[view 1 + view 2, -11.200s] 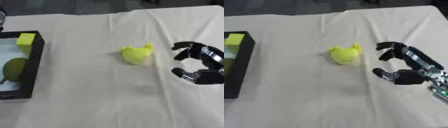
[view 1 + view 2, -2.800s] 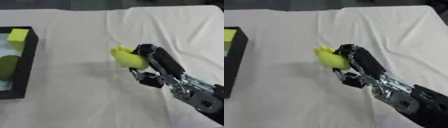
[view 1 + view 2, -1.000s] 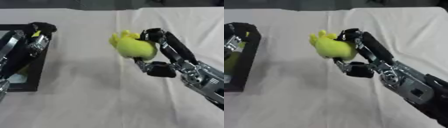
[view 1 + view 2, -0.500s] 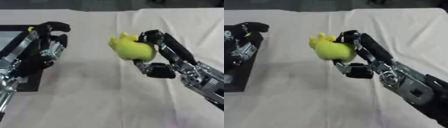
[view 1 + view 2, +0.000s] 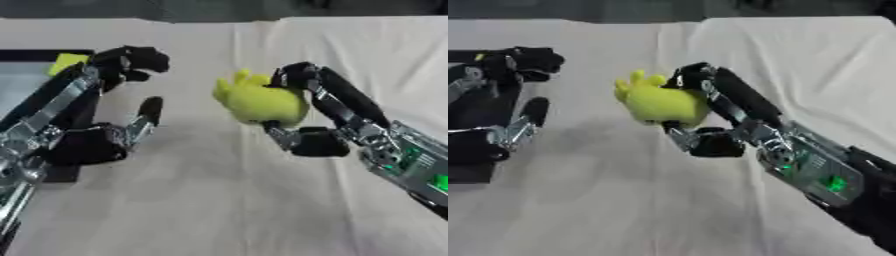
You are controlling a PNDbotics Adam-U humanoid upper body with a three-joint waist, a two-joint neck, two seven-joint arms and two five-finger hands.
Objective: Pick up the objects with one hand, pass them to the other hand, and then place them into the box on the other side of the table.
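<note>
Right hand (image 5: pixel 319 125) is curled round the yellow-green toy (image 5: pixel 260 101), holding it up above the cloth-covered table (image 5: pixel 219 200). Left hand (image 5: pixel 105 125) faces it, fingers spread, not touching the toy. Black box (image 5: pixel 52 52) sits behind the left hand at table's left edge.

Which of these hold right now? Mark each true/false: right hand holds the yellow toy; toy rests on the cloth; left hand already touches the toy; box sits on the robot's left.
1. The right hand holds the yellow toy: true.
2. The toy rests on the cloth: false, it is lifted above it.
3. The left hand touches the toy: false, its fingers are spread, with a gap to the toy.
4. The box sits on the robot's left: true.
</note>
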